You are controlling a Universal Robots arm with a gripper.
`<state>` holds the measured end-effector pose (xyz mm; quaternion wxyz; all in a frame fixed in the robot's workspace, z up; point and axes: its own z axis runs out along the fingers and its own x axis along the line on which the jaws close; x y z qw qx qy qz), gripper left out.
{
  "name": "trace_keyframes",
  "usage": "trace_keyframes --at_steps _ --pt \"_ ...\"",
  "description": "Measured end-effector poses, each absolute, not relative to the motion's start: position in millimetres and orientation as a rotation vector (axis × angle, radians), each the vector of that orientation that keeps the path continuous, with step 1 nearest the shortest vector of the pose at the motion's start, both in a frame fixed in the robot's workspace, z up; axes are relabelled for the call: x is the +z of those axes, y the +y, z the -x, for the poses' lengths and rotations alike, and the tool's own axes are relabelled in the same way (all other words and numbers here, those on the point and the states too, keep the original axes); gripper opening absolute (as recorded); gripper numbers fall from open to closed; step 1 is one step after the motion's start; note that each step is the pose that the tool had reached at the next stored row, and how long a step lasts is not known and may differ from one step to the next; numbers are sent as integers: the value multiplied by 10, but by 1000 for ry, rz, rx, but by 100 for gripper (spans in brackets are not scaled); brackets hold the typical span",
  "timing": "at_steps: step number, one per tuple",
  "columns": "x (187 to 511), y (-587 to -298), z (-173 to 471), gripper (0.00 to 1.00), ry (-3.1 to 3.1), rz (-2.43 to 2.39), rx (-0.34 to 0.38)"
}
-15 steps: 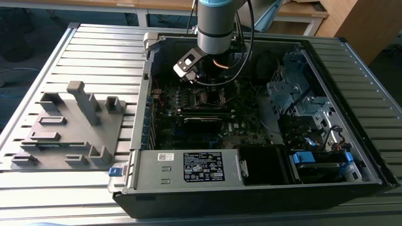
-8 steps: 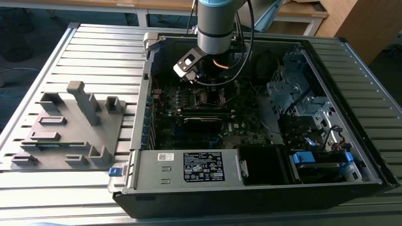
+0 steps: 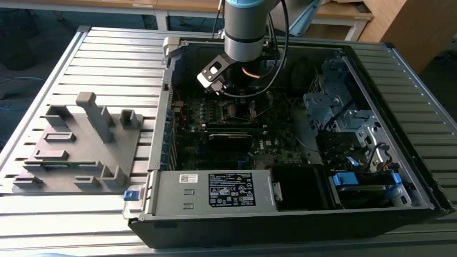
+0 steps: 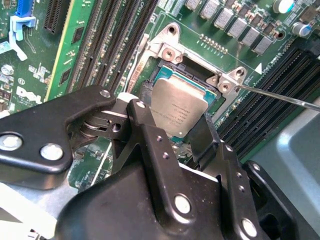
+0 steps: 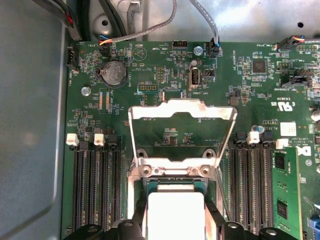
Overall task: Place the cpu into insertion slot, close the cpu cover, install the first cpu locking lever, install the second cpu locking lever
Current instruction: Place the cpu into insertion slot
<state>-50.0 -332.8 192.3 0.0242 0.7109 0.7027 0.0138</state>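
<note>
Grip: my tool [image 4: 175,119] clamped on the cpu [image 4: 180,104] above the insertion slot [image 4: 187,72], cpu cover [image 5: 182,107] raised; I should keep it level, square.

Over insertion slot [image 4: 176,75], cpu [image 4: 179,111]; cpu cover [image 5: 220,113] upright.

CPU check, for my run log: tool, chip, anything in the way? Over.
Status: tool shut on the cpu. Chip right at the insertion slot, seating unclear. The cpu cover stands open, off the slot.
</note>
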Motion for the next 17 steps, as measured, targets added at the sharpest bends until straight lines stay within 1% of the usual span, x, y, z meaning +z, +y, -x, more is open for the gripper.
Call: trace_keyframes --at_steps 17 --pt "1931 -3328 494 54 2174 -2200 42"
